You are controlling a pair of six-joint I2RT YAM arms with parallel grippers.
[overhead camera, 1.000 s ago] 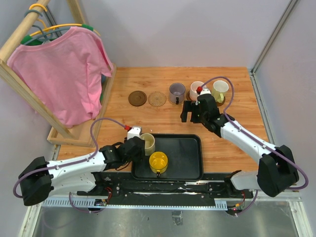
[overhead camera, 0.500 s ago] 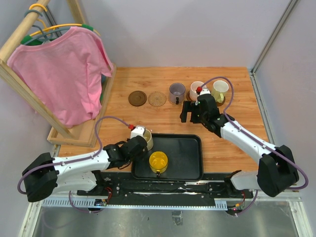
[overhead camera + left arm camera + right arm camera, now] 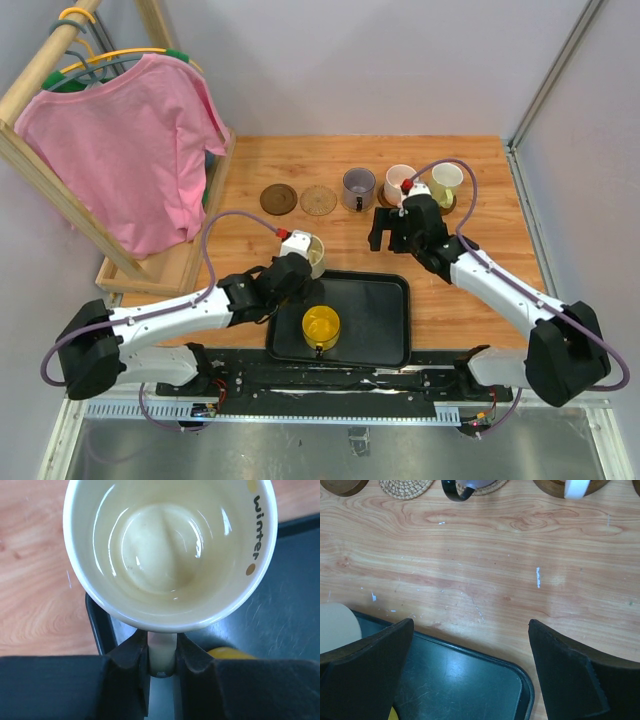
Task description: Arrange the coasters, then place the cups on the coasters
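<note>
My left gripper (image 3: 302, 260) is shut on the handle of the cream-beige cup (image 3: 312, 254), held over the far left corner of the black tray (image 3: 375, 320). In the left wrist view the jaws (image 3: 162, 655) pinch the handle just under the cup (image 3: 165, 550), which reads "winter". A yellow cup (image 3: 321, 325) stands in the tray. On the far table, a dark brown coaster (image 3: 279, 199) and a tan coaster (image 3: 319, 200) lie bare. The grey-purple cup (image 3: 358, 187), pink cup (image 3: 399, 182) and yellow-green cup (image 3: 446, 183) stand in a row. My right gripper (image 3: 378, 228) hangs open and empty over bare wood.
A wooden rack with a pink shirt (image 3: 130, 150) fills the left side of the table. In the right wrist view the tray's far right corner (image 3: 520, 680) lies below the open gripper (image 3: 470, 622), with bare wood beyond it.
My left gripper shut on the cream-beige cup's handle and carried it from the tray's left end away and rightward to the tray's far corner. The right arm barely moved.
</note>
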